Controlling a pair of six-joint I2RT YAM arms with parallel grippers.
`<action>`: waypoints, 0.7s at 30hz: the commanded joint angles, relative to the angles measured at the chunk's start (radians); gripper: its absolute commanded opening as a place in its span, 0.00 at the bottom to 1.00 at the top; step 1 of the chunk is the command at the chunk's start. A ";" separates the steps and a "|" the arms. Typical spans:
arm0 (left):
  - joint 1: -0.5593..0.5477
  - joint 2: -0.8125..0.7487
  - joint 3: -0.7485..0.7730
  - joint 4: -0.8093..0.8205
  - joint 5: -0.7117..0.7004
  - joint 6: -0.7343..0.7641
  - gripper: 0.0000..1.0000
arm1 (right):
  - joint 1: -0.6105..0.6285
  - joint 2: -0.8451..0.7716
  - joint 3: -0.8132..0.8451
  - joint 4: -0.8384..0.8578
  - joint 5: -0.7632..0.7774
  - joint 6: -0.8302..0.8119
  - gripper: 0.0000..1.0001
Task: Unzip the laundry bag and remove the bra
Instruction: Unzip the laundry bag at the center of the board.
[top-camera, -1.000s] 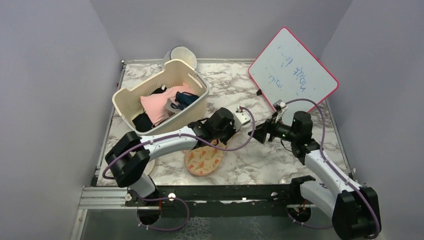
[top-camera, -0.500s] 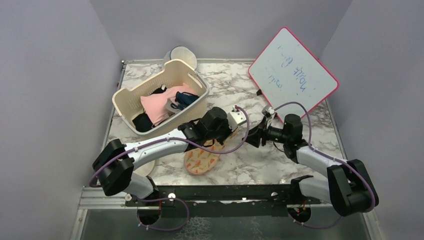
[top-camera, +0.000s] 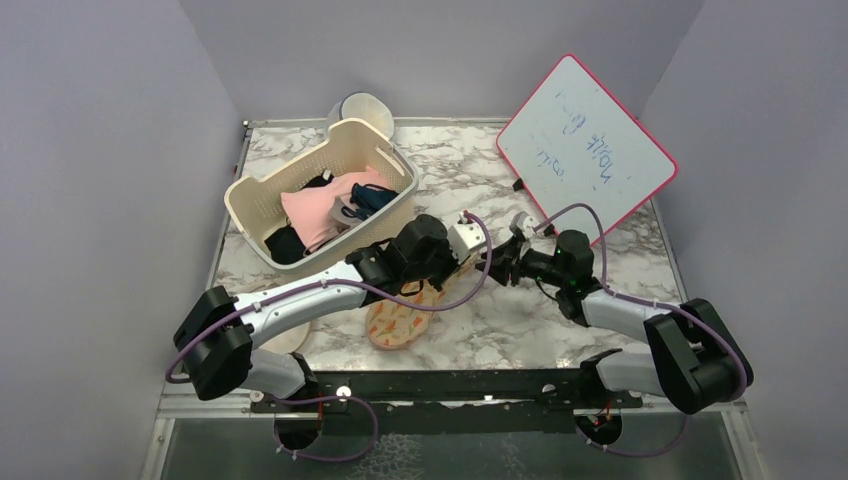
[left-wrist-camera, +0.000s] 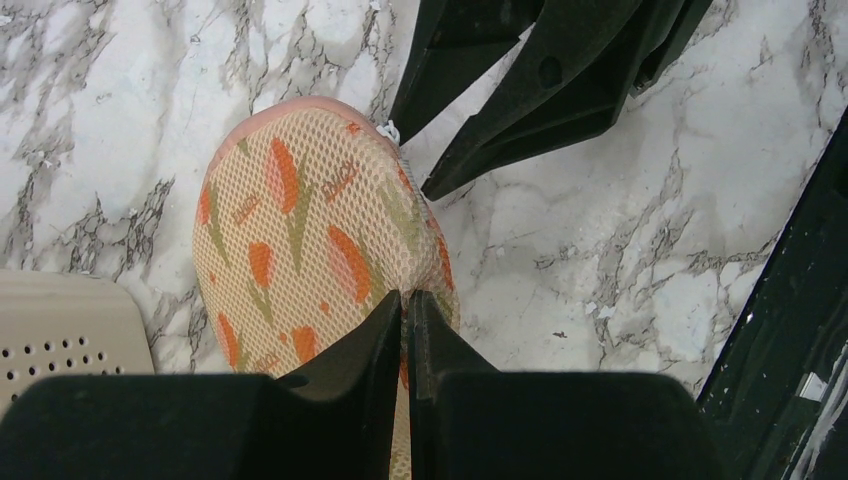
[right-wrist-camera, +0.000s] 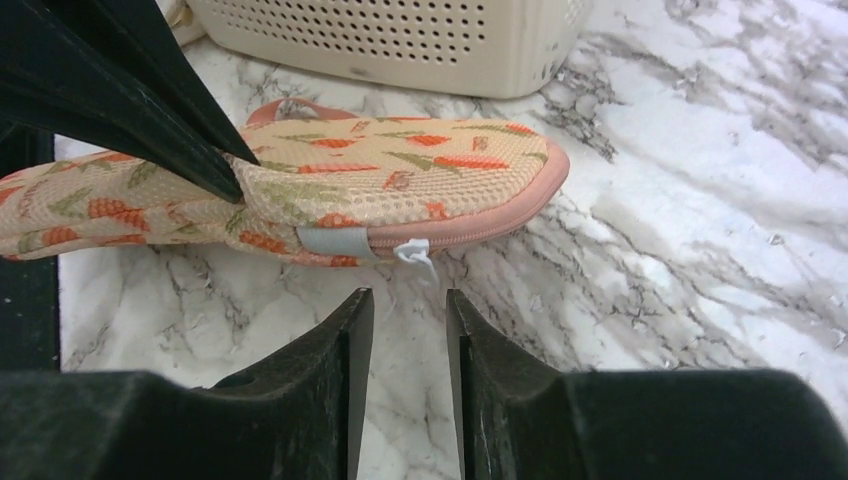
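Observation:
The peach laundry bag (top-camera: 403, 322) with orange-and-green print is held up over the marble in front of the basket; it also shows in the left wrist view (left-wrist-camera: 300, 230) and the right wrist view (right-wrist-camera: 400, 180). My left gripper (left-wrist-camera: 405, 297) is shut on a pinch of the bag's mesh near its middle edge. My right gripper (right-wrist-camera: 408, 296) is open, its fingertips a short way from the bag's white zipper pull (right-wrist-camera: 414, 252), which sits in line with the gap. The right gripper also shows in the top view (top-camera: 492, 266). The mustard-yellow bra is hidden.
A cream perforated basket (top-camera: 250, 200) with pink and dark garments stands at the back left. A white round case (top-camera: 362, 108) sits behind it. A pink-framed whiteboard (top-camera: 585, 145) leans at the back right. The basket wall (right-wrist-camera: 400, 40) is just beyond the bag.
My right gripper has moved left toward the bag's zipper end. My left arm has shifted slightly left, with the bag held in it.

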 joint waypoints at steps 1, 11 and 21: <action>-0.001 -0.035 -0.009 0.003 0.026 0.002 0.00 | 0.005 0.053 0.013 0.125 -0.011 -0.072 0.32; -0.001 -0.031 -0.012 0.015 0.056 -0.005 0.00 | 0.005 0.027 -0.026 0.220 -0.009 -0.100 0.36; -0.002 -0.032 -0.016 0.014 0.059 -0.004 0.00 | 0.005 0.036 -0.029 0.229 -0.045 -0.115 0.31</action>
